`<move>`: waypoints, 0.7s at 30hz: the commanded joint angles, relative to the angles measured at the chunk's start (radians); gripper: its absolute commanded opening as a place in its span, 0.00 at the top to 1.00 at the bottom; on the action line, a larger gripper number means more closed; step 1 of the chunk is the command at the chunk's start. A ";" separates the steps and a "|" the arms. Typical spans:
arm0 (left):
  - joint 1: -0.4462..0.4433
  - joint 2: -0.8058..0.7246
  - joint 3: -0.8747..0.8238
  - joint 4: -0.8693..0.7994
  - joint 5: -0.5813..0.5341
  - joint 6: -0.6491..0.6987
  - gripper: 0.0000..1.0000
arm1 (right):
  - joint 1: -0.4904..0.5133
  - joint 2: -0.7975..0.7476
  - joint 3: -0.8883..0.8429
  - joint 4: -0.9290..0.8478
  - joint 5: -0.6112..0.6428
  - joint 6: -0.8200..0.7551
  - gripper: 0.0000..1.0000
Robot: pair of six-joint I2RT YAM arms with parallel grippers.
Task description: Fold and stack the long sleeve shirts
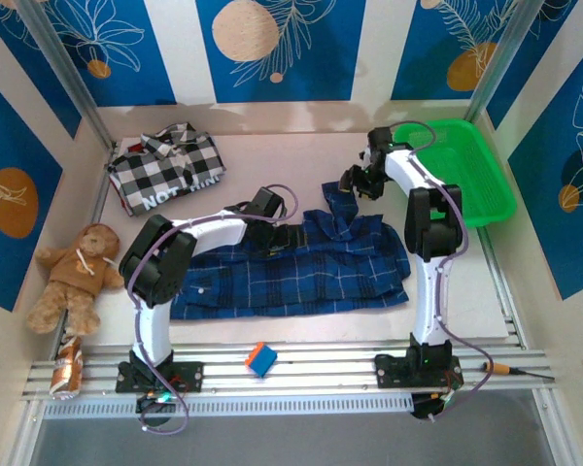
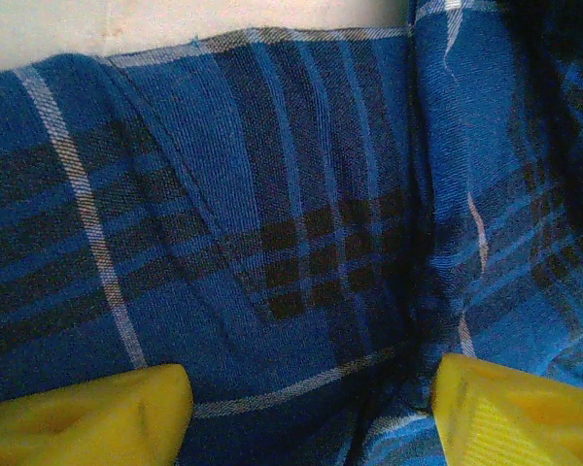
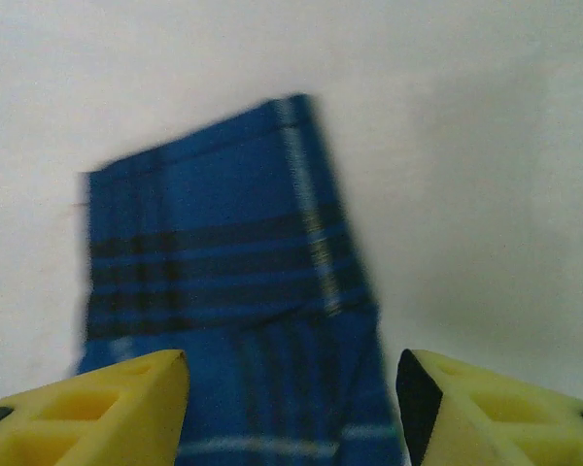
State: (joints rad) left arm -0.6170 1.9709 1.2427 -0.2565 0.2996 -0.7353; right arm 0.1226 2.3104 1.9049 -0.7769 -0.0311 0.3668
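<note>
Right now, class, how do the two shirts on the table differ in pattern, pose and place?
Pattern: the blue shirt has thin light lines on dark blue; the checked shirt has bold black-and-white squares and white lettering. Pose: the blue shirt lies spread wide; the checked shirt is bunched smaller. Place: the blue shirt is mid-table; the checked shirt sits far left. Both are patterned cloth.

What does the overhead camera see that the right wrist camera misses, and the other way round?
Overhead takes in the black-and-white checked shirt, the teddy bear and the green basket. The right wrist camera gives a close look between the right gripper's yellow fingers, jaws apart. Both show the dark blue plaid shirt: whole from above, one blurred end up close.
</note>
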 commanded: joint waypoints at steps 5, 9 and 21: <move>0.015 0.115 -0.015 -0.141 -0.082 0.013 0.28 | 0.067 0.094 0.135 -0.088 0.200 -0.038 0.43; 0.031 0.135 0.013 -0.146 -0.082 0.010 0.28 | 0.076 0.147 0.174 -0.108 0.229 -0.005 0.49; 0.096 0.203 0.118 -0.157 -0.068 0.030 0.29 | 0.042 0.275 0.438 -0.162 0.172 0.177 0.96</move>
State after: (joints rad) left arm -0.5701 2.0613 1.3865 -0.3260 0.3256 -0.7315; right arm 0.1944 2.5469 2.3054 -0.9077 0.1978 0.4473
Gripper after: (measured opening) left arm 0.714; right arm 0.074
